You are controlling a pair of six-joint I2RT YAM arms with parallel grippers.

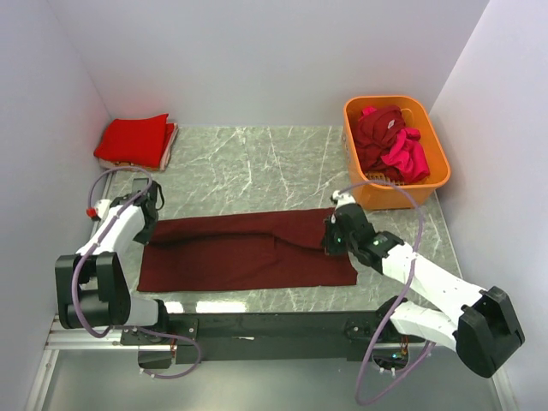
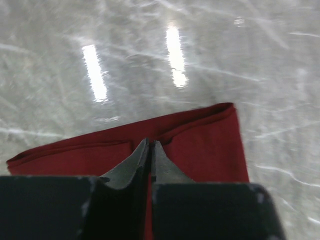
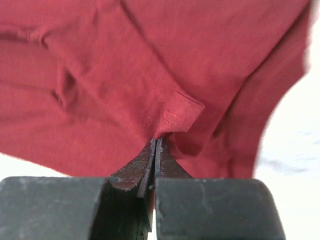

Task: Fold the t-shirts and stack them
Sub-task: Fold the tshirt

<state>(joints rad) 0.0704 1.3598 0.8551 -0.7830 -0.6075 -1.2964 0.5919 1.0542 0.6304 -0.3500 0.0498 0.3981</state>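
Observation:
A dark maroon t-shirt [image 1: 240, 253] lies spread lengthways across the near table, its far edge folded over. My left gripper [image 1: 147, 216] sits at the shirt's far left corner; in the left wrist view the gripper [image 2: 149, 143] is shut, with the shirt [image 2: 205, 145] pinched at its fold. My right gripper [image 1: 332, 236] is at the shirt's far right part; in the right wrist view the gripper [image 3: 157, 141] is shut on a raised pleat of the shirt [image 3: 150, 65]. A folded bright red t-shirt [image 1: 133, 139] lies at the back left.
An orange basket [image 1: 360, 184] stands at the back right, holding a maroon shirt [image 1: 377, 133] and a magenta-pink shirt [image 1: 408, 158]. White walls close in the marble table [image 1: 257, 163] on three sides.

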